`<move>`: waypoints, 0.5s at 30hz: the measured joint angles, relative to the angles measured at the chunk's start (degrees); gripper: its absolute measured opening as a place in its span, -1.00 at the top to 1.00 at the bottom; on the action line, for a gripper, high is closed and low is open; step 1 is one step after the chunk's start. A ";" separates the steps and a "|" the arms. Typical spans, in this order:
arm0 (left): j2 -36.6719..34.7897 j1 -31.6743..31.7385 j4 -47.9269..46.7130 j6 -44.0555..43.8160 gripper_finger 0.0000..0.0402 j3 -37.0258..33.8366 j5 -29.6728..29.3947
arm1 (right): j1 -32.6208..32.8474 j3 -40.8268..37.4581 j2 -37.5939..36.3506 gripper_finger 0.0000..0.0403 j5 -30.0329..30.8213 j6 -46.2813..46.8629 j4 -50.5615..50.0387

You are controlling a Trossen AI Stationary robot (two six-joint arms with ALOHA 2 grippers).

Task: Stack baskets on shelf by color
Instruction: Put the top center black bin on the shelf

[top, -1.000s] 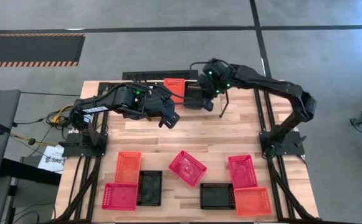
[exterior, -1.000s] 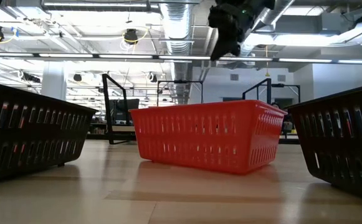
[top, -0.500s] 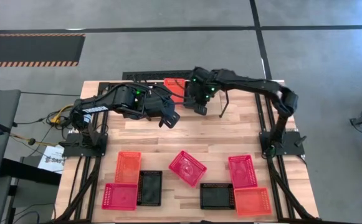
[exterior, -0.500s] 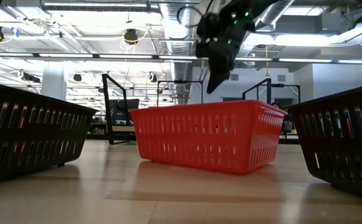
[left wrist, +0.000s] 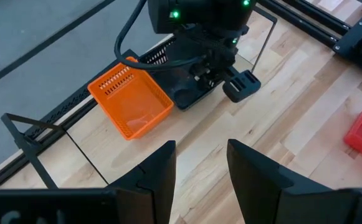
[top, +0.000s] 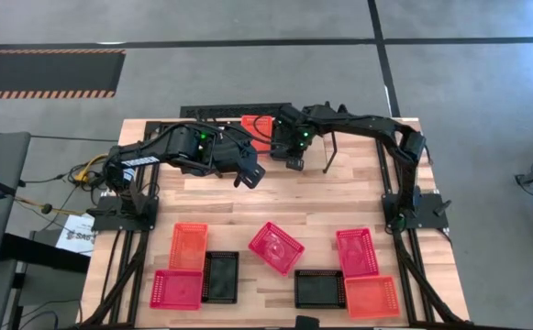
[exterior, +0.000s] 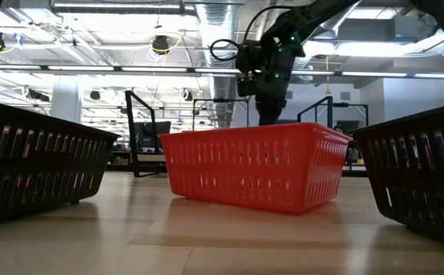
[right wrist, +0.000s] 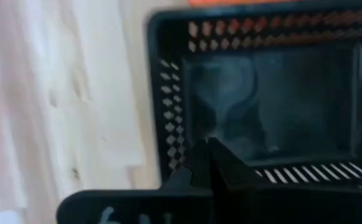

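Observation:
An orange basket (left wrist: 131, 99) and a black basket (left wrist: 187, 96) sit side by side on the shelf (left wrist: 22, 130) at the table's far edge. My right gripper (left wrist: 243, 86) is shut and points steeply down over the black basket's (right wrist: 274, 99) wall near a corner. The right wrist view shows its closed tips (right wrist: 209, 146) there. My left gripper (left wrist: 201, 149) hovers open above the bare table just on the near side of the shelf, holding nothing. Several pinkish-red, orange and black baskets, such as the pinkish-red one (top: 276, 247), rest flat on the near half of the table. My right gripper has its shut fingertips (right wrist: 213, 163) at the perforated wall (right wrist: 174, 134) of the black basket near one corner, coming from above. I cannot tell whether they touch the wall or stand just over it. The basket stays flat on the shelf.
The shelf's upright wire end loop (top: 330, 151) stands just right of my right gripper (top: 291, 160). My left gripper (top: 250, 174) is close beside it. In the low view a red basket (exterior: 256, 176) fills the middle, with black baskets (exterior: 38, 168) (exterior: 420, 176) on either side.
My right gripper has come down toward the black basket on the shelf and shifted a little toward the table's left. It has tipped to point more steeply downward. It has stayed shut.

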 joint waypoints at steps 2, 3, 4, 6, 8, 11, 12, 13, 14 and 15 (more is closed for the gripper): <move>0.00 0.00 0.00 0.00 0.34 0.00 0.00 | -0.72 0.00 0.00 1.00 1.05 0.02 -0.82; 0.00 0.02 0.00 0.00 0.34 0.00 0.00 | -1.07 0.00 0.00 1.00 1.55 0.16 -1.65; 0.00 0.00 0.00 0.00 0.34 0.00 0.00 | -1.47 0.00 0.00 1.00 1.98 0.42 -2.55; 0.00 0.01 0.00 -0.01 0.34 0.00 0.00 | -2.07 0.00 0.00 1.00 2.41 0.88 -3.90; 0.00 0.00 0.00 -0.02 0.34 0.00 0.00 | -2.57 0.00 0.00 1.00 3.81 1.04 -4.76; 0.00 0.00 -0.02 0.00 0.34 0.00 0.00 | -2.63 0.00 0.00 1.00 5.47 1.14 -6.18; 0.00 0.00 -0.02 -0.02 0.34 0.00 0.00 | -2.71 0.00 0.00 1.00 6.03 1.42 -6.81; 0.00 0.00 -0.02 -0.02 0.34 0.00 0.00 | -2.81 0.00 0.00 1.00 6.48 1.77 -7.40; 0.00 0.00 0.00 -0.02 0.34 0.00 0.00 | -2.91 0.00 0.00 1.00 6.54 2.19 -7.89; 0.00 0.00 0.00 -0.02 0.34 0.00 0.00 | -2.90 0.00 0.00 1.00 6.58 2.73 -8.19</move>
